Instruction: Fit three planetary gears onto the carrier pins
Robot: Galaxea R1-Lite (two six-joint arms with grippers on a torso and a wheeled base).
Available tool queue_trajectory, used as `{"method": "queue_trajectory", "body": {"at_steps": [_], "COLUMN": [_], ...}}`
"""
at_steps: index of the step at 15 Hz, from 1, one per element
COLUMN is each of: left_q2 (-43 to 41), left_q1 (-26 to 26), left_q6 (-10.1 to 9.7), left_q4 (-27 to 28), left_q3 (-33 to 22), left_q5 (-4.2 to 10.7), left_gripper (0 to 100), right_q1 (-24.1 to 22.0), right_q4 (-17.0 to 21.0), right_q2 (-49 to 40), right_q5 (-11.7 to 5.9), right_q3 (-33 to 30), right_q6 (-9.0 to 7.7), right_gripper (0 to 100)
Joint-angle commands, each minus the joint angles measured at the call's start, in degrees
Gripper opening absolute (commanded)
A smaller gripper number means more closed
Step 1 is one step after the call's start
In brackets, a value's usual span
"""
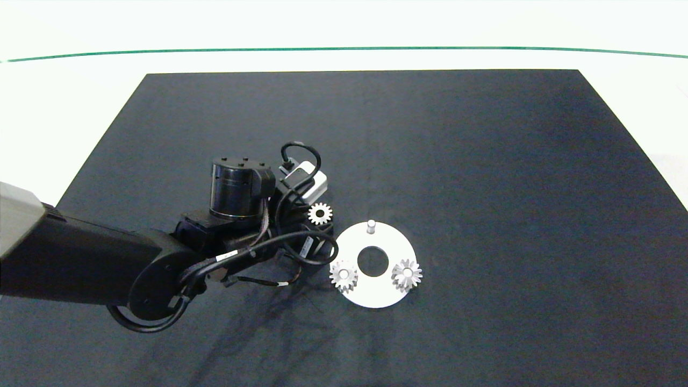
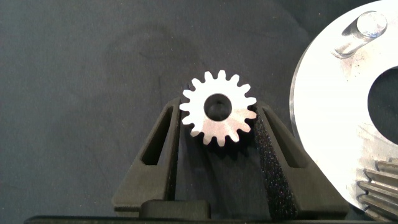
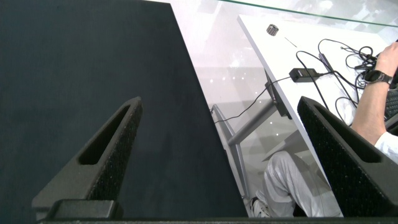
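Left gripper point(image 2: 217, 134) is closed on the third gear point(image 2: 218, 117), just beside the disc point(image 1: 398, 242). Two gears point(image 1: 344, 276) already sit on pins. Next: carry it over the bare pin point(image 1: 371, 226) and lower it squarely. Right gripper point(image 3: 224, 162) is parked off the mat, fingers spread, empty.

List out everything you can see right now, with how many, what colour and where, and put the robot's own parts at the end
planetary gears: three, silvery; two seated on the disc's near pins, one loose between the left gripper's fingers, beside the disc
carrier disc: one, white, on the mat right of the left arm
bare carrier pin: one, silvery, upright at the disc's far edge
mat: one, black, covering the table
person: an arm with a wristwatch and a leg in white, beyond the table in the right wrist view
cables: dark, on a white desk by the person
left gripper: dark, fingers around the loose gear
right gripper: dark, open, off at the mat's edge
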Motion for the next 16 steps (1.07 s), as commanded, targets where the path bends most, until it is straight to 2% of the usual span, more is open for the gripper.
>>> {"method": "queue_trajectory", "body": {"at_steps": [1, 4, 8, 12, 13, 14, 15, 16], "left_q2": [0.00, -0.88, -4.31, -7.39, -7.56, -7.56, -7.39, -6.95], "left_q1": [0.08, 0.08, -1.15, -5.37, -6.96, -8.71, -10.29, -11.53], "left_q6": [0.03, -0.06, 0.03, -0.24, -0.94, -1.73, -1.91, -1.91], "left_q4": [-0.21, -0.03, 0.05, 0.23, 0.14, 0.05, -0.03, -0.12], "left_q3": [0.03, 0.55, 0.73, 1.26, 1.26, 1.26, 1.52, 1.52], "left_q5": [0.08, -0.01, 0.08, 0.51, 0.69, 1.39, 2.80, 3.50], "left_gripper": [14, 8, 7, 7, 7, 7, 7, 7], "right_q1": [-0.04, -0.04, -0.04, -0.13, -0.13, -0.21, -0.13, -0.21], "right_q4": [0.17, 0.17, 1.05, 1.05, 1.05, 1.05, 1.05, 1.05], "right_q2": [-0.02, -0.02, -0.11, 0.07, 0.07, 0.07, 0.15, 0.15], "right_q5": [-0.14, -0.14, -0.05, -0.05, -0.05, 0.04, 0.04, 0.04], "right_q3": [-0.03, 0.06, 0.06, -0.03, -0.03, 0.06, 0.06, 0.06], "right_q6": [-0.09, -0.09, 0.00, -0.09, -0.09, -0.09, -0.09, -0.09], "right_gripper": [100, 100, 100, 100, 100, 100, 100, 100]}}
